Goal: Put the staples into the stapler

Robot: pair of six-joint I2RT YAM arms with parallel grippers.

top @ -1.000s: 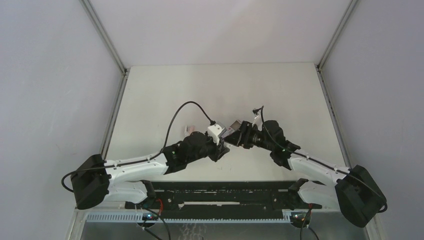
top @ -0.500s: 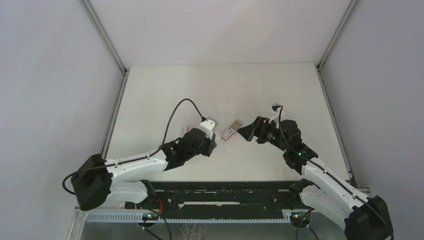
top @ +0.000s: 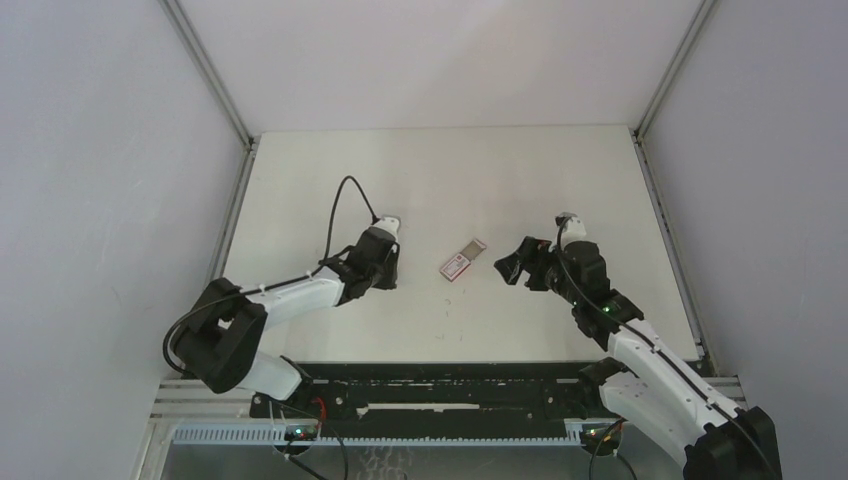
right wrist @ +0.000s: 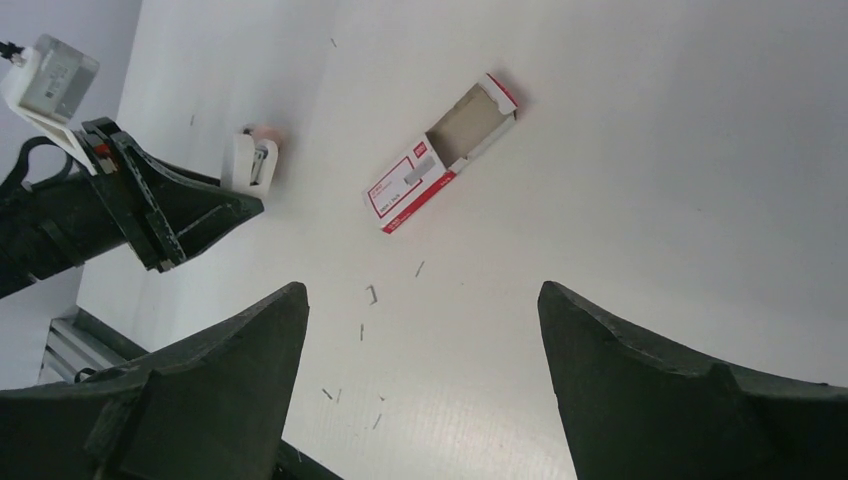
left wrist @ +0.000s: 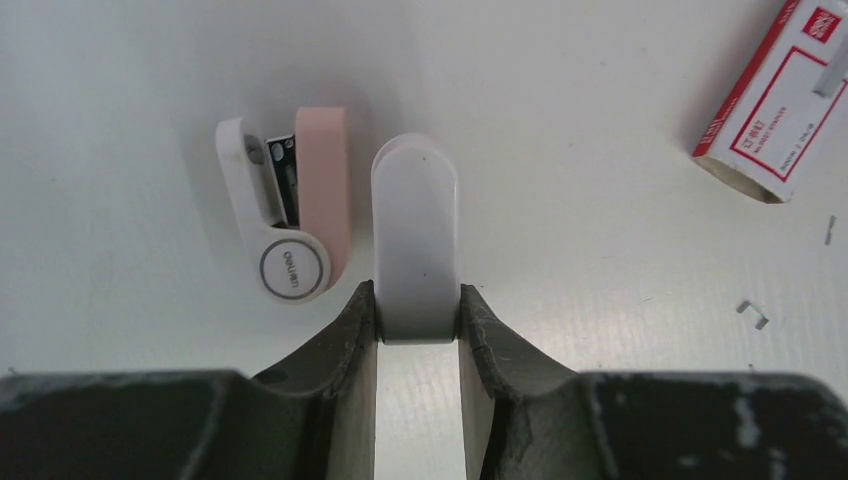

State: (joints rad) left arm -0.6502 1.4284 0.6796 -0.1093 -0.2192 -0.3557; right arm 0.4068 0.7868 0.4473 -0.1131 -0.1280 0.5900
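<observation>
The left pincer is closed on a white round-ended tab; what that tab belongs to cannot be told. It is held low over the bench, between the middle and the left edge. Just beside the tab, and apart from it, the stapler lies on its side. Its pink and white arms are spread a little from the hinge, and metal shows between them.

The right pincer is spread wide and holds nothing; it is held above the bench, right of the middle. Between the two pincers, near the bench's middle, lies the box, touched by neither. Its tray is slid partly out of the red-and-white sleeve, and the exposed end looks bare. A few loose staples are scattered on the near side of the box.

The task is judged to be at a late stage. The box has been opened, but no strip is seen in the stapler, and whether it is loaded cannot be told. The white tab has yet to be let go.
</observation>
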